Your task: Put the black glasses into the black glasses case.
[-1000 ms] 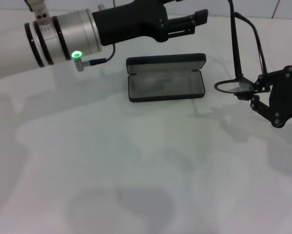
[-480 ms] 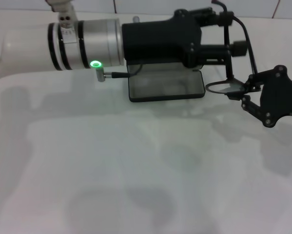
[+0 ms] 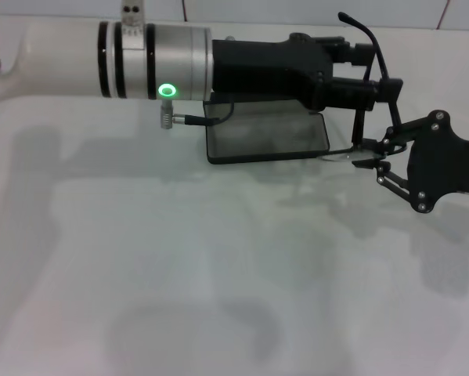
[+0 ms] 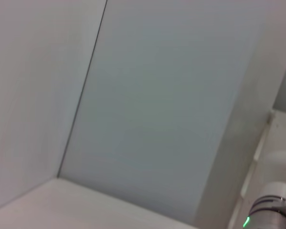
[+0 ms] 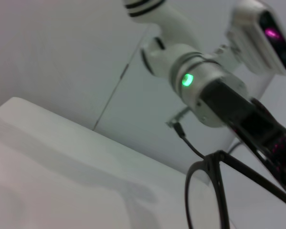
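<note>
The black glasses case (image 3: 267,135) lies open on the white table (image 3: 218,274), its grey lining facing up; take it as your landmark.

Just beyond the case's right end, off its edge, your right pincer (image 3: 373,154) is clenched on the black glasses (image 3: 365,94) at the front of the frame, near one lens. The glasses are off the table, lens end low beside the case's right end. One slender temple arm stands up steeply from that point and curves over at the top.

Your left pincer (image 3: 379,88) reaches across above the case's back half and ends past its right end, right at that raised temple arm. Its fingers are open and do not grip the arm.

Judging by the thin frame, the glasses will be very light, slightly springy and easy to bend. The lenses are likely to smudge and slip. The sturdier frame front or the hinge corner looks the safest place to hold. The long temple arms will probably flex under pressure and need folding before the glasses fit the case.
</note>
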You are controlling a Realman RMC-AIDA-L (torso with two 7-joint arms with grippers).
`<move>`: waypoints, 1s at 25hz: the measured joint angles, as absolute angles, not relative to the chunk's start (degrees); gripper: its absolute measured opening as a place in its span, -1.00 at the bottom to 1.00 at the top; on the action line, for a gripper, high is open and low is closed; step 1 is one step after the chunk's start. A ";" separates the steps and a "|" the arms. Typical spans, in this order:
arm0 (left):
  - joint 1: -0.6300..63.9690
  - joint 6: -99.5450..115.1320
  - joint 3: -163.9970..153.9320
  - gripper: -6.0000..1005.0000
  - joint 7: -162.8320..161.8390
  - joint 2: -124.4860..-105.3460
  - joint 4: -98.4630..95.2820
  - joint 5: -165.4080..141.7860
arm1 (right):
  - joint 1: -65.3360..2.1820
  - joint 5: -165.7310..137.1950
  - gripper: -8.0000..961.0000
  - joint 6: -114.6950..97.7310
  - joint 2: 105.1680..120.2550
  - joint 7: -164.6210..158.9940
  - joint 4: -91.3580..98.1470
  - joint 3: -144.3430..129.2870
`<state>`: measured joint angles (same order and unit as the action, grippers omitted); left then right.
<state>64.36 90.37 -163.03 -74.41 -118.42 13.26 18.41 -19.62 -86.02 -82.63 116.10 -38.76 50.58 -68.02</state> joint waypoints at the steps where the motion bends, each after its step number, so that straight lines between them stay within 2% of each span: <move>1: 64.90 90.21 -163.03 0.59 -75.22 -118.42 13.44 17.41 | -19.60 -86.01 -0.72 -82.80 116.10 -38.38 50.60 -68.08; 15: 68.16 87.33 -163.03 0.59 -78.09 -119.05 14.24 12.98 | -19.58 -85.95 -0.71 -82.70 115.92 -35.25 50.30 -68.11; 24: 67.43 87.46 -162.96 0.59 -80.75 -117.73 14.10 16.64 | -19.42 -86.31 -0.71 -82.57 115.83 -34.78 49.65 -67.88; 25: 67.14 87.56 -162.94 0.59 -82.88 -117.10 13.87 16.66 | -19.42 -86.31 -0.71 -82.60 115.84 -34.73 49.65 -67.88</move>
<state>67.14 87.56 -162.94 -82.88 -117.10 13.87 16.66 -19.42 -86.31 -82.60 115.84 -34.73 49.65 -67.88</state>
